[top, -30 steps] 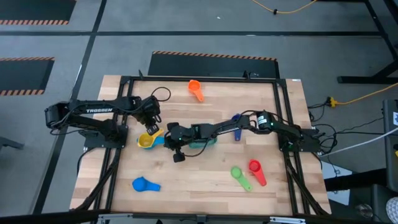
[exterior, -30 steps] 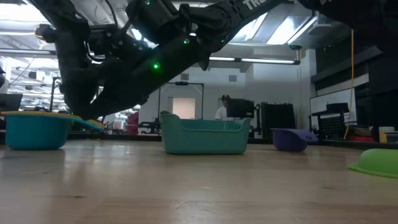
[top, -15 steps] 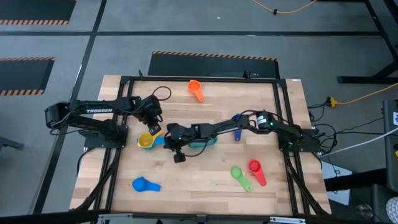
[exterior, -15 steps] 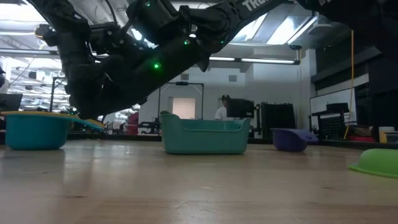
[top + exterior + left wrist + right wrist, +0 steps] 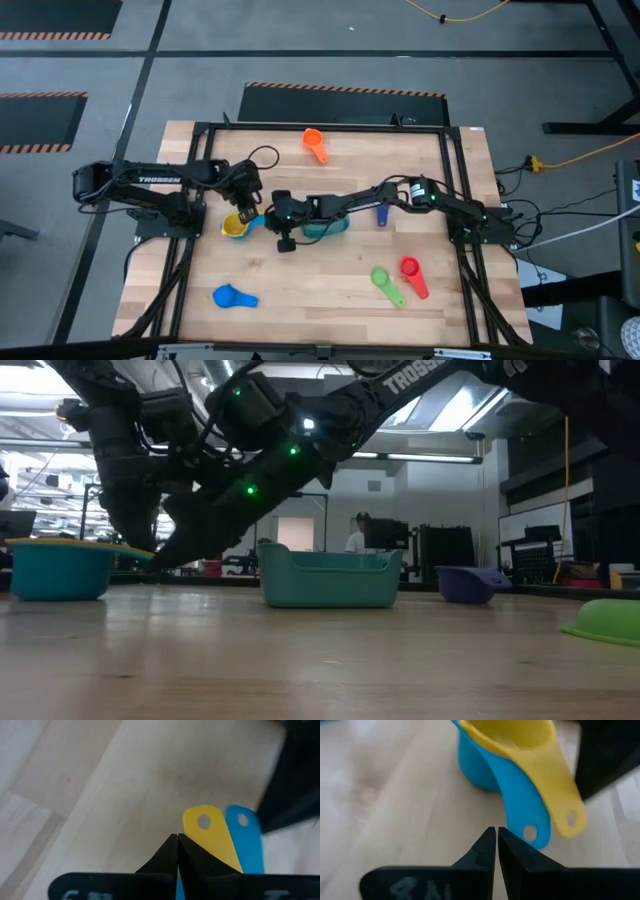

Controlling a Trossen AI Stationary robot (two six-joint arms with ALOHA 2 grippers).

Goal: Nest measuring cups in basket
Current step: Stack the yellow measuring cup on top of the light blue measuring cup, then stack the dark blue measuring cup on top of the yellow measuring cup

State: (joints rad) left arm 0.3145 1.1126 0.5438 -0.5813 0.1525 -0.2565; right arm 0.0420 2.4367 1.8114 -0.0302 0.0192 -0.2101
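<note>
A yellow measuring cup (image 5: 234, 226) sits nested in a light blue one (image 5: 477, 767), left of the teal basket (image 5: 326, 229). Their two flat handles (image 5: 220, 840) lie side by side, pointing toward the basket. My left gripper (image 5: 177, 838) is shut, its tips right by the yellow handle's end (image 5: 200, 822). My right gripper (image 5: 496, 831) reaches in over the basket, also shut, its tips low by the blue handle's end (image 5: 532, 832). In the high view both grippers (image 5: 249, 207) (image 5: 266, 213) stand between the stacked cups and the basket. My left gripper's shut tips point down beside the yellow handle's holed end (image 5: 192, 826); whether they touch it I cannot tell. My right gripper's shut tips slant down from the table's right toward the blue handle's holed end (image 5: 526, 836); whether they touch I cannot tell.
A dark blue cup (image 5: 381, 204) lies right of the basket. An orange cup (image 5: 314, 143) is at the far edge. Green (image 5: 385, 283) and red (image 5: 412, 273) cups lie near right, and another light blue cup (image 5: 232, 296) near left.
My right gripper has sunk toward the table and come closer to the stacked cups' handles. The stacked cups and the basket have kept their places.
</note>
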